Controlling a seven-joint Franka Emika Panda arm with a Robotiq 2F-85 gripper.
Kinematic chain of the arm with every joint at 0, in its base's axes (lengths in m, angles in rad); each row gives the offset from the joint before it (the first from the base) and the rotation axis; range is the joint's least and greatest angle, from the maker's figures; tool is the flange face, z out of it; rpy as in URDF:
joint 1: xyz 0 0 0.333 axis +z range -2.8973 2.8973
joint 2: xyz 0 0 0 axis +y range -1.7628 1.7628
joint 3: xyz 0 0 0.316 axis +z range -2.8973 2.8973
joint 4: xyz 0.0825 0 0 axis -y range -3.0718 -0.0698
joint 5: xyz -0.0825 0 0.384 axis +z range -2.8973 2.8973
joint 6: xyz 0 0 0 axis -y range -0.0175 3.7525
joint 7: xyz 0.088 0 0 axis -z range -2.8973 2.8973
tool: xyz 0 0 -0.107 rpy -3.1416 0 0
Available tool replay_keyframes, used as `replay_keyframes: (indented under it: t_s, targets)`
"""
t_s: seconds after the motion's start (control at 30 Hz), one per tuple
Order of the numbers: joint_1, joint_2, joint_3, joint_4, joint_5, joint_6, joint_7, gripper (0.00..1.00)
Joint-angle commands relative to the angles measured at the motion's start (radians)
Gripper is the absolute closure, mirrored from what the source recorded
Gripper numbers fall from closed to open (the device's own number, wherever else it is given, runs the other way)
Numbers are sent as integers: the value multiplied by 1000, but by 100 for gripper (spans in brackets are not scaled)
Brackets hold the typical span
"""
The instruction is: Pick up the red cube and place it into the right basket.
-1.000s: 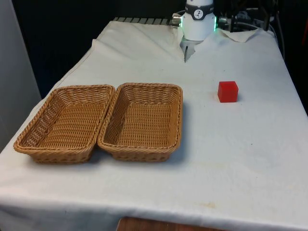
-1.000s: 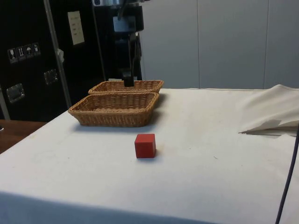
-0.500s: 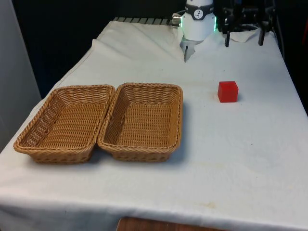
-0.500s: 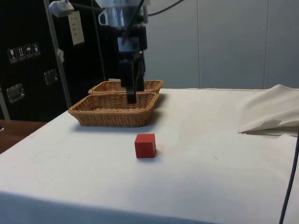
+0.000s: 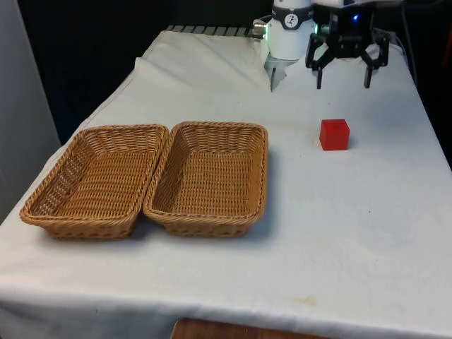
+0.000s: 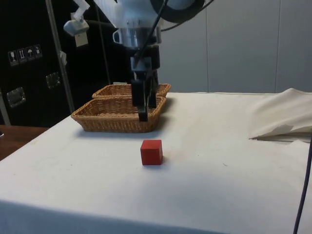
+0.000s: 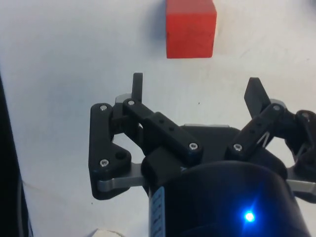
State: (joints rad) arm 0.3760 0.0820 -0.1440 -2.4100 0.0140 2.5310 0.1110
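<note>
Counter: covered by a white cloth (image 5: pixel 212 282), smooth near the camera and rumpled at the far end.
Room: black curtains behind in the front view; dark cabinets and pale wall panels in the side view.
Left basket (image 5: pixel 95 176): rectangular woven wicker, tan, nothing inside.
Right basket (image 5: pixel 212 173): same weave and shape, touching the left basket along one long side, nothing inside.
Red cube (image 5: pixel 334 134): sits on the cloth well apart from the baskets, toward the front view's right; solid, matte, sharp-edged.
End effector (image 5: pixel 342 83): black, fingers spread wide and holding nothing, hovering roughly above the cube.
</note>
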Motion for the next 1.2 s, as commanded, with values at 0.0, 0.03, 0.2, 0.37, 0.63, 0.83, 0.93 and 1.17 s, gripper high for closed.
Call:
replay_keyframes:
  t_s: [0.0, 0.03, 0.2, 0.37, 0.63, 0.83, 0.93, 1.17]
  targets:
    - [-3, 5, 1, -7, 17, 22, -9, 0]
    - [-5, 10, 1, -10, 19, 30, -9, 0]
    - [-10, 38, 4, -18, 32, 67, -10, 0]
    - [-10, 71, 6, -20, 43, 102, -10, 0]
    - [-9, 126, 21, -16, 51, 159, -3, 0]
    - [-10, 158, 35, -9, 60, 188, -1, 0]
    - [-13, 184, 46, 0, 64, 208, 0, 0]
    - [-14, 221, 51, 8, 60, 236, 4, 0]
